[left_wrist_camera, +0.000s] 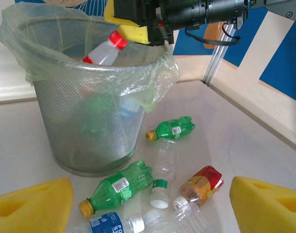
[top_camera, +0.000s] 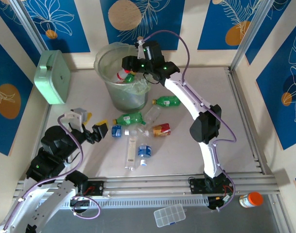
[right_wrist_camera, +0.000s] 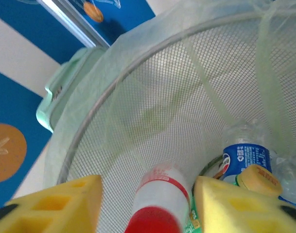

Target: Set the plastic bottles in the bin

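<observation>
Our right gripper (right_wrist_camera: 147, 201) hangs over the bin (left_wrist_camera: 79, 121), jaws spread, a red-capped bottle (right_wrist_camera: 160, 191) loose between them. A blue-label bottle (right_wrist_camera: 245, 158) lies inside, below the jaws. Our left gripper (left_wrist_camera: 152, 206) is spread wide and empty; we see many bottles (left_wrist_camera: 119, 184) waiting just ahead of it.

Bin (top_camera: 119, 99) mouth is blocked from above by the right gripper (right_wrist_camera: 147, 199) and its arm. Loose plastic bottles (top_camera: 138, 131) clutter the table (top_camera: 245, 121) centre between left gripper (top_camera: 92, 124) and bin. Bare lane right of that arm. Mint-green box (top_camera: 53, 77) crowds the far-left corner.
</observation>
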Controlling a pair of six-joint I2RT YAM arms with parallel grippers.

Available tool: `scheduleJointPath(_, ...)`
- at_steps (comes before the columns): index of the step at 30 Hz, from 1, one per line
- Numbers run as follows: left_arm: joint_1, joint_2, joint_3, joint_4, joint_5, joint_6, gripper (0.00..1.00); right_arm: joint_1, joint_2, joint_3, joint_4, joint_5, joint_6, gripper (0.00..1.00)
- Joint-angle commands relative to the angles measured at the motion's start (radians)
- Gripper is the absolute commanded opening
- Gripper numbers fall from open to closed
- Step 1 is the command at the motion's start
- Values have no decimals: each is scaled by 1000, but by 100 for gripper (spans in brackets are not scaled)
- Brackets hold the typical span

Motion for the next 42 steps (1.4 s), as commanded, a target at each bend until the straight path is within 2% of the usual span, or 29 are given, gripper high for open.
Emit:
scheduleJointPath(1, -8, -4, 30, -10, 2, 30, 84, -11, -17, 39, -35, -1, -37, 60)
scheduleJointPath(7, -9, 2, 35, -18, -35, 19, 89, -13, -82, 63, -52, 15, -38, 71)
scheduleJointPath(11, -9, 9, 43, -28, -34, 3, 92, -13, -134, 74, -90, 40, -33, 71)
scheduleJointPath(18, -8, 81, 93, -97, -16, -53, 91, -8, -264, -2, -108, 75, -35, 69)
scheduleJointPath(22, -8, 133, 103, -117, 3, -74, 91, -17, -342, -69, -129, 21, 20, 68)
scheduleJointPath(25, -8, 174, 104, -136, -19, -91, 91, -13, -429, -196, -93, 45, 25, 68)
scheduleJointPath(27, -8, 212, 109, -144, 6, -96, 91, -14, -500, -314, -43, 76, 32, 68)
scheduleJointPath(32, -9, 324, 117, -190, -6, -192, 90, -28, -670, -596, 72, 152, 53, 68)
scheduleJointPath(36, -9, 387, 96, -199, -10, -269, 88, -78, -747, -758, 92, 146, 120, 68)
scheduleJointPath(42, -8, 488, 116, -323, -200, -469, 92, -112, -807, -909, 80, 107, 189, 68)
